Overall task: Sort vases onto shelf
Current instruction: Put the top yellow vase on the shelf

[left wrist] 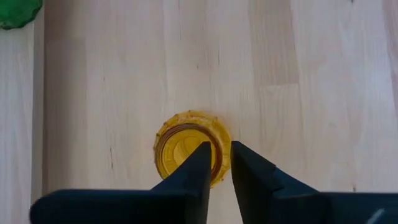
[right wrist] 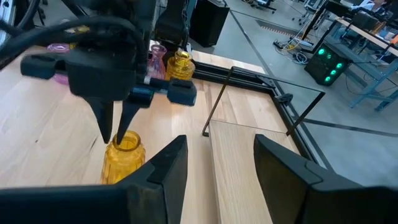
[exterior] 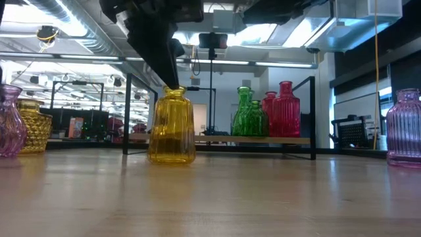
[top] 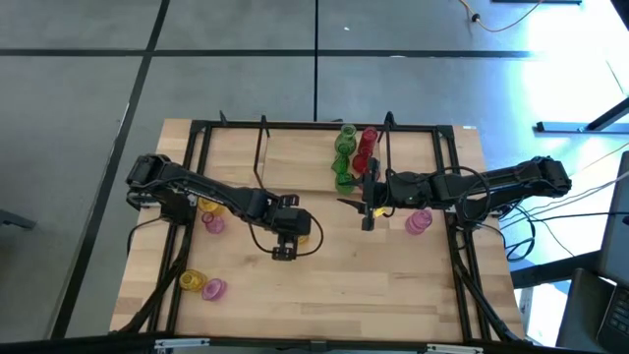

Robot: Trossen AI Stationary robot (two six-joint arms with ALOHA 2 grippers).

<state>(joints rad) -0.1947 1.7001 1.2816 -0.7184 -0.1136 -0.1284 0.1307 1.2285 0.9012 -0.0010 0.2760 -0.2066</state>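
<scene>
Wood tabletop (top: 393, 285) under ceiling lights; left hand (left wrist: 219, 163) closing on yellow vase (exterior: 171, 126) rim, right hand (right wrist: 214, 163) open.

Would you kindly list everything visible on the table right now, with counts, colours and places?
Yellow vase at the left pincer: one, table centre, upright.
Green vases: about three, on the shelf.
Red vases: about two, on the shelf beside the green ones.
Pink vases: three; one by the right arm, two on the table's left side.
Other yellow vases: two, left side.
Shelf: one, light wood, black frames, far side.
Left pincer: fingers around that vase's rim, one inside the mouth.
Right pincer: open, empty, near the shelf.
</scene>
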